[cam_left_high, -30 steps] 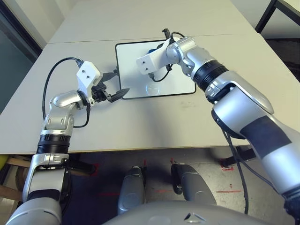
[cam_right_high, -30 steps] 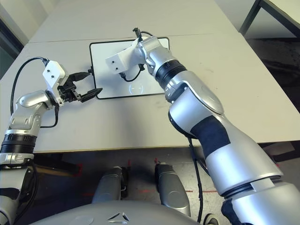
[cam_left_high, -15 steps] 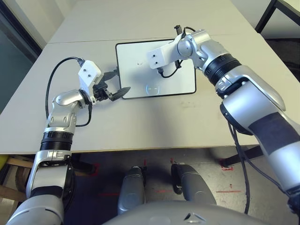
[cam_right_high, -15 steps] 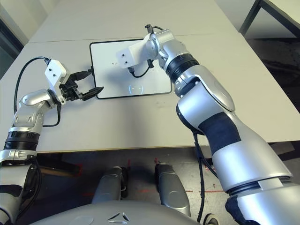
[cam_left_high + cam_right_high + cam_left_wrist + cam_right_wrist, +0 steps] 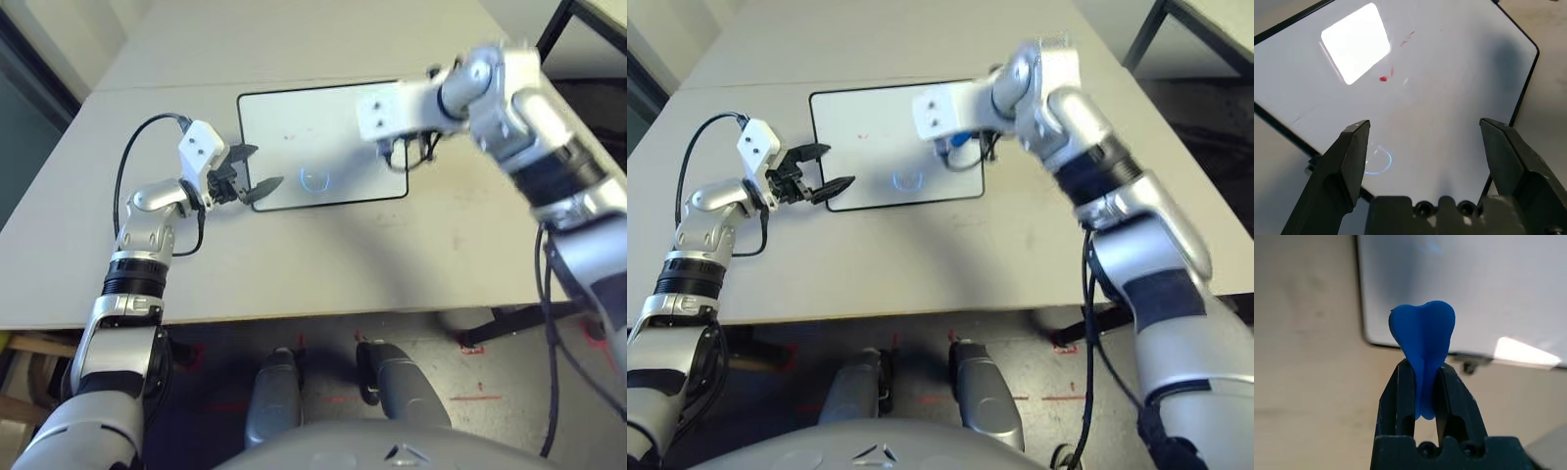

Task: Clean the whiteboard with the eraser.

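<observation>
Right gripper (image 5: pixel 1424 394) is clamping the eraser (image 5: pixel 1422 340) over the board's (image 5: pixel 323 137) right edge | left gripper (image 5: pixel 1425 161) is gaping at its left edge | you're risking missed red marks (image 5: pixel 1383 78), board sliding unpinned.

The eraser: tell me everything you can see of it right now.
The eraser is a small bright blue block, matte and rubbery-looking, with a rounded, lobed end and a narrower waist. The right pincer is shut on that waist, its two black fingers squeezing either side, so the lobed end sticks out past the tips. It hangs above the whiteboard, near a corner by the board's right edge, apparently not touching it.
</observation>
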